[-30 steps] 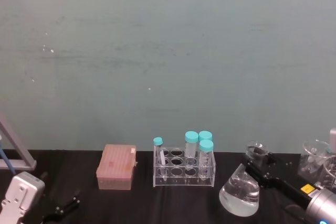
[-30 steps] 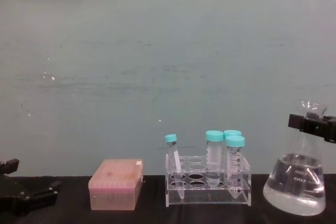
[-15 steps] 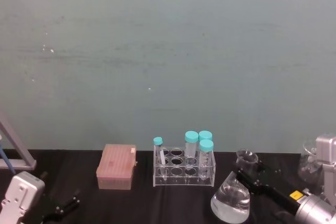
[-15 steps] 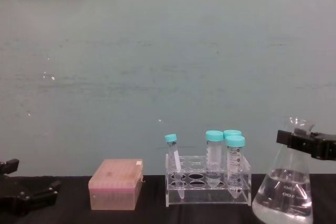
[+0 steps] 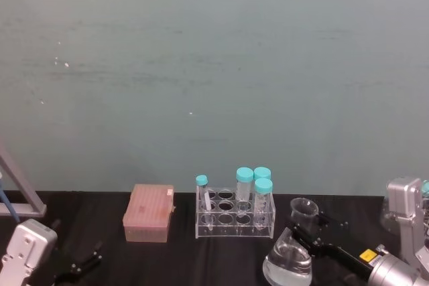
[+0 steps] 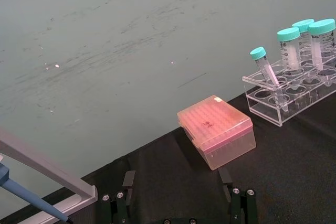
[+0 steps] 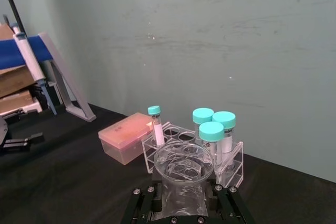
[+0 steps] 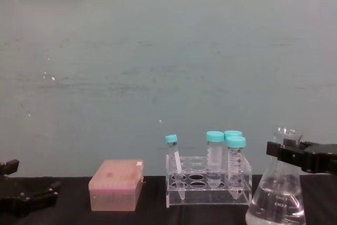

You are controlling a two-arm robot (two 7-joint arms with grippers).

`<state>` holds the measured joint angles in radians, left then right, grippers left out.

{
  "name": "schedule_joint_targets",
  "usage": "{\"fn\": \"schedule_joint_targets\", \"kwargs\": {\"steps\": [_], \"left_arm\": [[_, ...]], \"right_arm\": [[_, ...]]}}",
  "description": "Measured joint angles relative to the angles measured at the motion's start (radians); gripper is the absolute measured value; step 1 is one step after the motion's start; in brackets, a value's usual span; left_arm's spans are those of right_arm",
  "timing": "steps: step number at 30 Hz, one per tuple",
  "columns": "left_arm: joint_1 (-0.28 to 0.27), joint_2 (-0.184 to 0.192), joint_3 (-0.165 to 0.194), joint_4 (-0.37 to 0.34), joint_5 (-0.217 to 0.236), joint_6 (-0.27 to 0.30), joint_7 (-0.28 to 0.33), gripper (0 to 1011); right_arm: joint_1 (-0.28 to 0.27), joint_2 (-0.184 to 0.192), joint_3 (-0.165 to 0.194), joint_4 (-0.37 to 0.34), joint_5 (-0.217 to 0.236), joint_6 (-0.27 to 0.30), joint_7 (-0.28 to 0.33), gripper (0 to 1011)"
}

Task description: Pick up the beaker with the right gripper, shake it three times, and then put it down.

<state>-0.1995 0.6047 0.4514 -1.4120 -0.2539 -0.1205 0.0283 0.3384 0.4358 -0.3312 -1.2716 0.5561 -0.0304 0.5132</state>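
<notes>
The beaker [image 5: 288,264] is a clear conical flask with liquid in its wide base, standing upright to the right of the tube rack. My right gripper [image 5: 301,231] is shut on its narrow neck just under the flared rim. In the chest view the beaker [image 8: 276,204] shows at the lower right, with the black right gripper [image 8: 284,152] clamped across the neck; its base runs off the bottom edge. The right wrist view looks down on the beaker [image 7: 184,167] between the right gripper's [image 7: 183,203] jaws. My left gripper [image 6: 178,205] rests open at the table's near left.
A clear rack [image 5: 234,218] with several teal-capped tubes stands just left of the flask. A pink tip box [image 5: 149,213] sits further left. Other glassware [image 5: 394,213] is at the far right, and a pipette stand [image 5: 17,195] at the far left.
The right gripper has carried the flask leftward and lower, closer to the tube rack. The left arm has not moved.
</notes>
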Motion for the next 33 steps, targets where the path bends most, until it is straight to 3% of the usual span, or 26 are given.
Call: {"fn": "schedule_joint_targets", "kwargs": {"steps": [33], "left_arm": [[0.000, 0.000, 0.000, 0.000, 0.000, 0.000, 0.000, 1000]], "right_arm": [[0.005, -0.010, -0.006, 0.025, -0.027, -0.005, 0.017, 452]]}}
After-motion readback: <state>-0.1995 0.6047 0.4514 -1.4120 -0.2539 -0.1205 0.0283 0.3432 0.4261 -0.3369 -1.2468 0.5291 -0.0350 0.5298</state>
